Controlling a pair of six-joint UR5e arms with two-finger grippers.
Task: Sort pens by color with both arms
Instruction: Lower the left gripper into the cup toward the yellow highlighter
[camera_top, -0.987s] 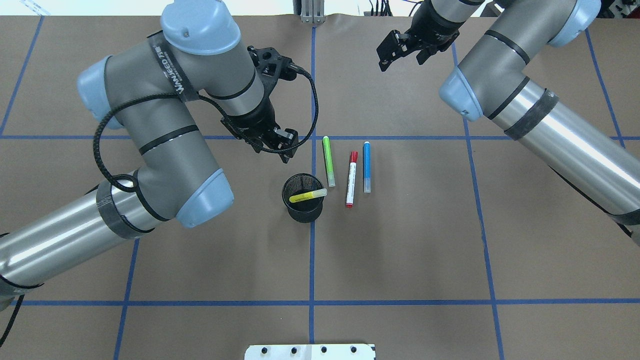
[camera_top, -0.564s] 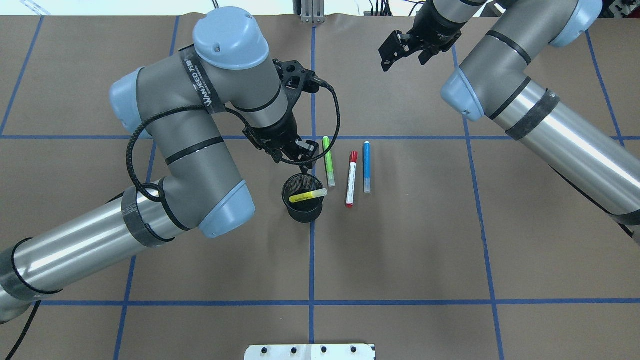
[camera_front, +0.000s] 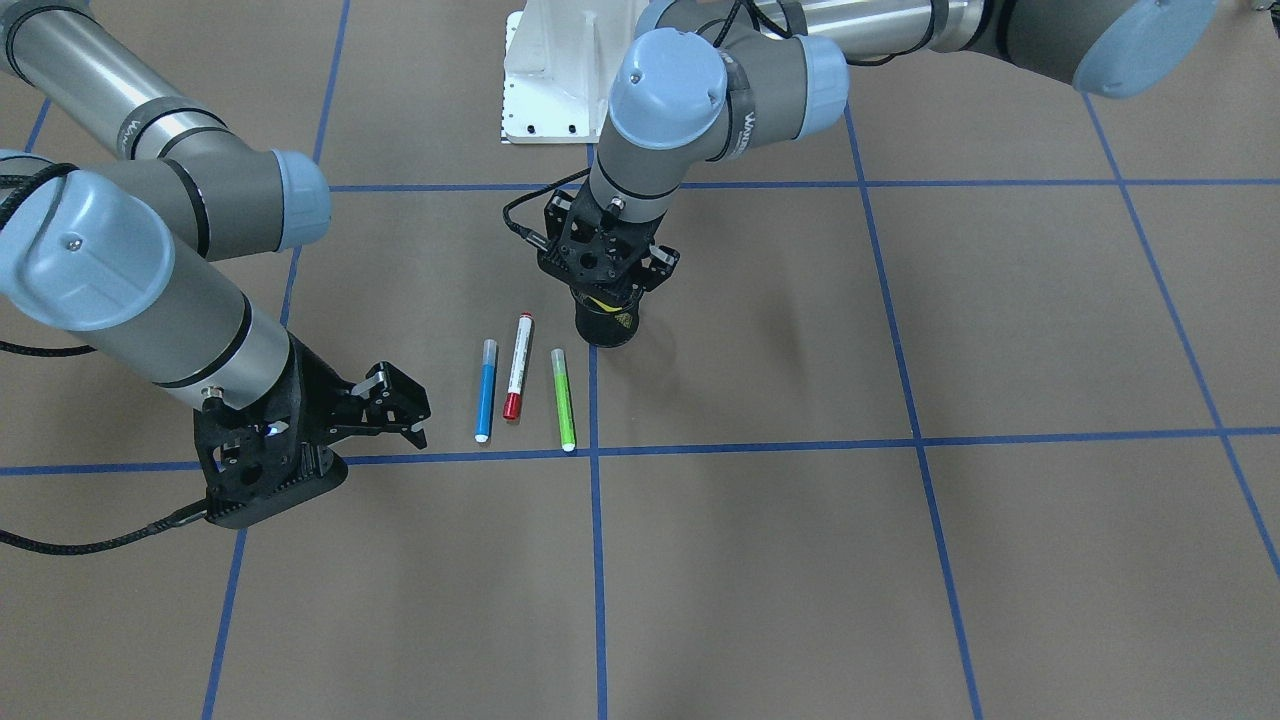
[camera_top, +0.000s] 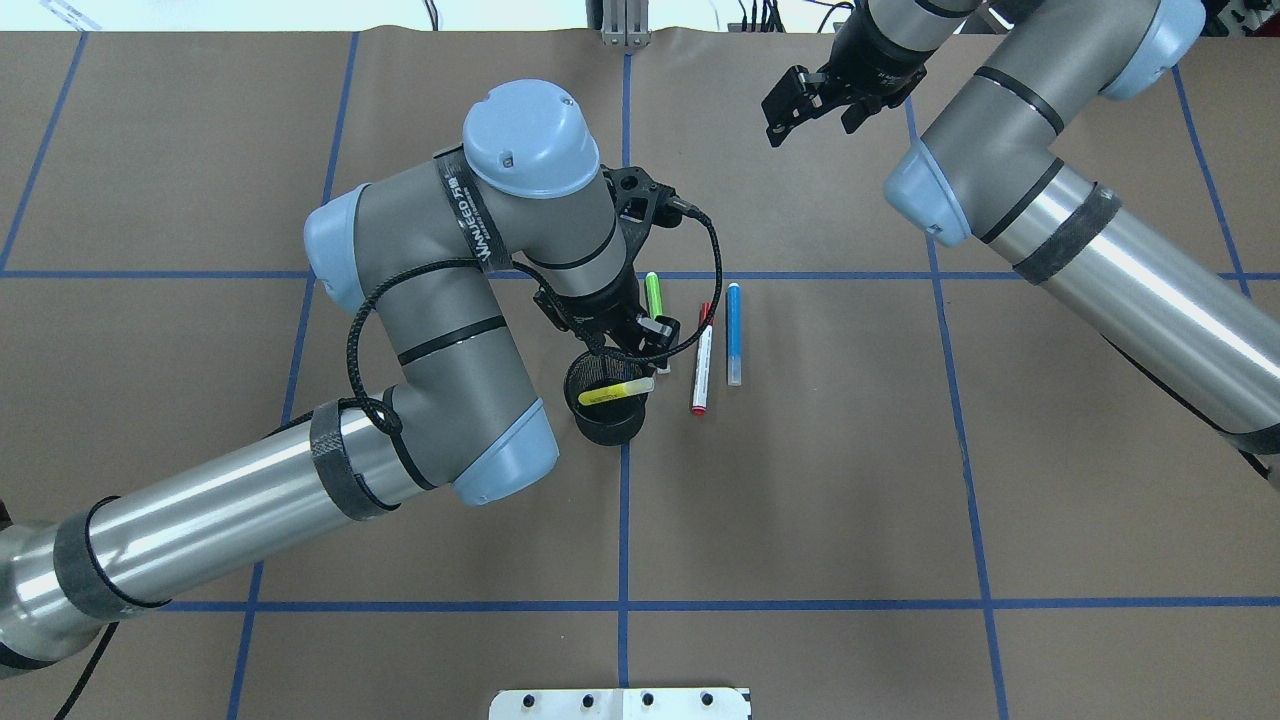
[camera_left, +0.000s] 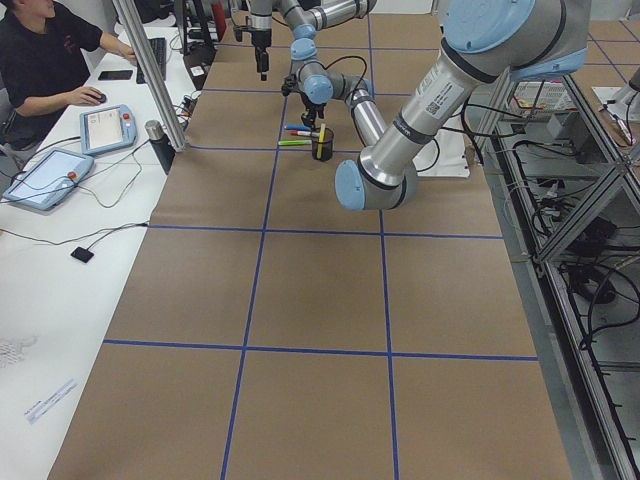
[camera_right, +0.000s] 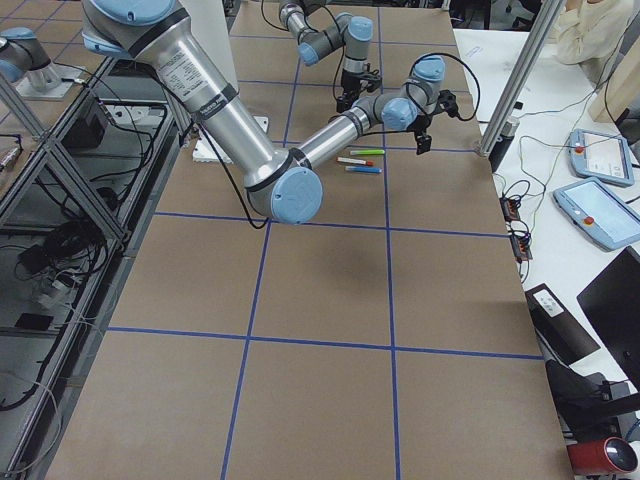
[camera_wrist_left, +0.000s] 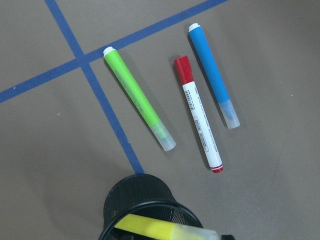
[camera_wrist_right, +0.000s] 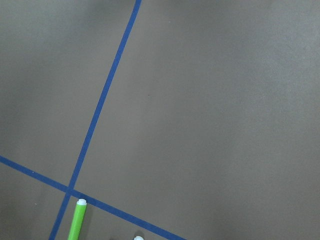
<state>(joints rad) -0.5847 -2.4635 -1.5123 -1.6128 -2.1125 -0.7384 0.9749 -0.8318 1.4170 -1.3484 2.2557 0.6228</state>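
Observation:
Three pens lie side by side on the brown table: a green pen (camera_top: 654, 294) (camera_wrist_left: 138, 98), a white pen with red cap (camera_top: 701, 375) (camera_wrist_left: 199, 115) and a blue pen (camera_top: 734, 335) (camera_wrist_left: 213, 81). A yellow pen (camera_top: 615, 391) (camera_wrist_left: 160, 230) leans inside a black mesh cup (camera_top: 607, 426) (camera_front: 605, 327). My left gripper (camera_top: 640, 345) (camera_front: 610, 285) hovers open and empty above the cup's rim and the green pen's lower end, which it hides from overhead. My right gripper (camera_top: 805, 105) (camera_front: 405, 410) hangs open and empty near the far edge, well apart from the pens.
Blue tape lines (camera_top: 623, 520) divide the table into squares. A white pedestal base (camera_front: 555, 75) stands at the robot's side. In the exterior left view a person (camera_left: 45, 60) sits at a side desk with tablets (camera_left: 108, 128).
My left arm has swung right, carrying its gripper from left of the cup to above the cup's rim and the green pen. The right gripper has barely moved.

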